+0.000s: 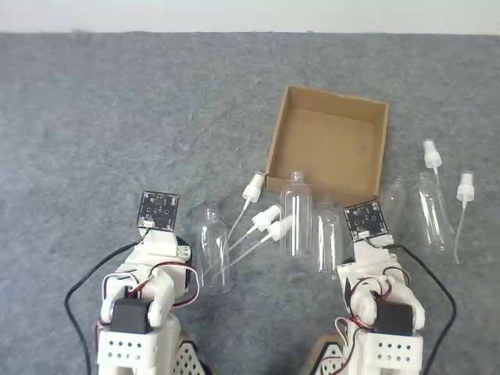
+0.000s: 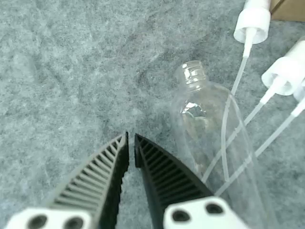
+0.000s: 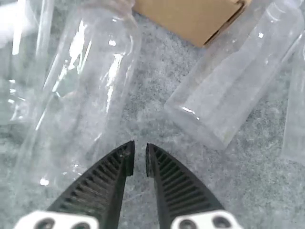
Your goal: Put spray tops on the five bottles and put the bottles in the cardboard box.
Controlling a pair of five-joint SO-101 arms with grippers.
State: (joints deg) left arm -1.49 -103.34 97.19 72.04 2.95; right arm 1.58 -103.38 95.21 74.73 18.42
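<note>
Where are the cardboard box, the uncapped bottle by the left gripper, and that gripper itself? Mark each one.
cardboard box (image 1: 328, 144): high view, bare floor inside.
uncapped clear bottle (image 2: 202, 114): left wrist view, upper body below the neck.
left gripper (image 2: 131, 137): left wrist view, midway between its fingertips.

High view: left arm and right arm run off the bottom edge. Right wrist board covers the base of one bottle; the arm overlaps its neighbour. Left wrist view: leftmost bottle base cut off, cardboard box just a corner, all three spray tops clipped. Right wrist view: those two bottles' necks run past the edge.
</note>
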